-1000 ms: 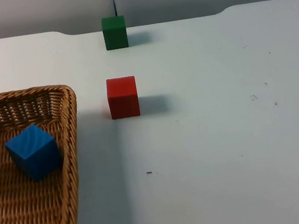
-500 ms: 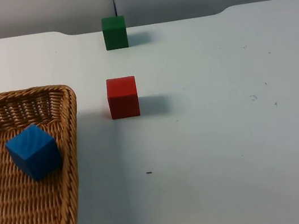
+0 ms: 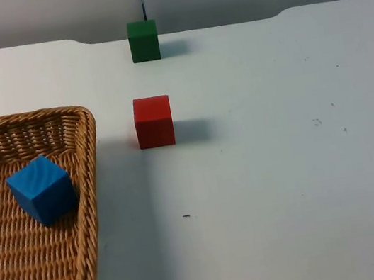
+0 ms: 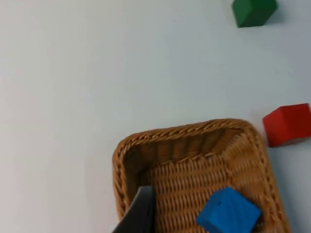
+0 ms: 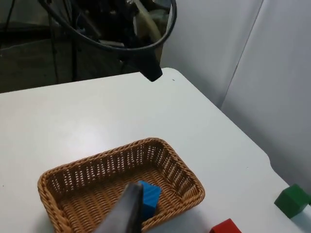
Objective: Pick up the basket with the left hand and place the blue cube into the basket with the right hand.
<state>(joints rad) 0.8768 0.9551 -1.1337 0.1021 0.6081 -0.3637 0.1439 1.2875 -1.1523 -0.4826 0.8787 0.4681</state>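
A woven wicker basket (image 3: 89, 131) rests on the table at the left, and the blue cube (image 3: 41, 189) lies tilted inside it near the right wall. My left gripper (image 4: 140, 214) hangs high above the basket (image 4: 170, 133), over its far left corner, clear of the rim and of the blue cube (image 4: 227, 213). In the right wrist view the left gripper (image 5: 149, 70) hangs in the air well beyond the basket (image 5: 112, 153). My right gripper (image 5: 127, 208) is raised far above the table and faces the basket and the blue cube (image 5: 149, 193) from a distance.
A red cube (image 3: 153, 121) stands just right of the basket's far corner. A green cube (image 3: 143, 40) sits behind it near the partition wall. White table top stretches to the right.
A part of the left arm at the left edge of the top view has withdrawn out of that view. The basket and the cubes have not moved.
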